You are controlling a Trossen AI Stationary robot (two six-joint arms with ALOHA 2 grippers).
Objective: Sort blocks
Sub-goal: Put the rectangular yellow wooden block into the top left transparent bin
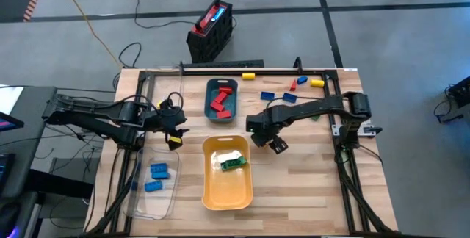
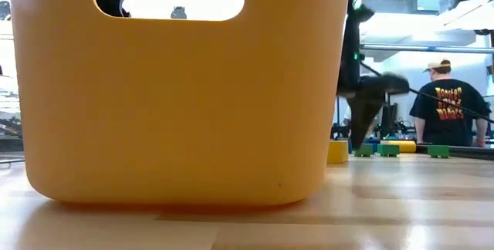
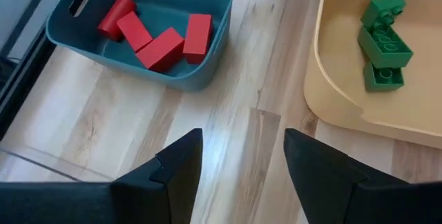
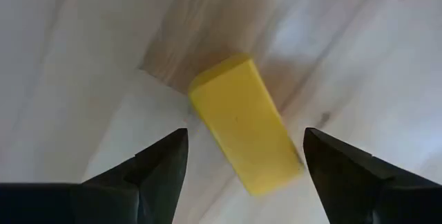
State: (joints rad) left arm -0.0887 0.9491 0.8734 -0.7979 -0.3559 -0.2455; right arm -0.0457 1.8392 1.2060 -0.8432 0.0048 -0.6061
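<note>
Right gripper [image 4: 245, 158] spread wide, grasping nothing, over a yellow block [image 4: 245, 126] lying on the table [image 1: 308, 164] just beside the yellow tray [image 1: 228, 186]. Left gripper [image 3: 242, 165] parted and empty, hovering near the teal tray [image 3: 207, 72] of red blocks [image 3: 162, 48]. Green blocks [image 3: 383, 41] resting in the yellow tray.

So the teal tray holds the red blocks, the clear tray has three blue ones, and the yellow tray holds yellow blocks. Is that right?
Not quite. The blocks in the yellow tray are green blocks, not yellow, as the left wrist view shows. The rest holds: red blocks lie in the teal tray, and three blue blocks in the clear tray.
</note>
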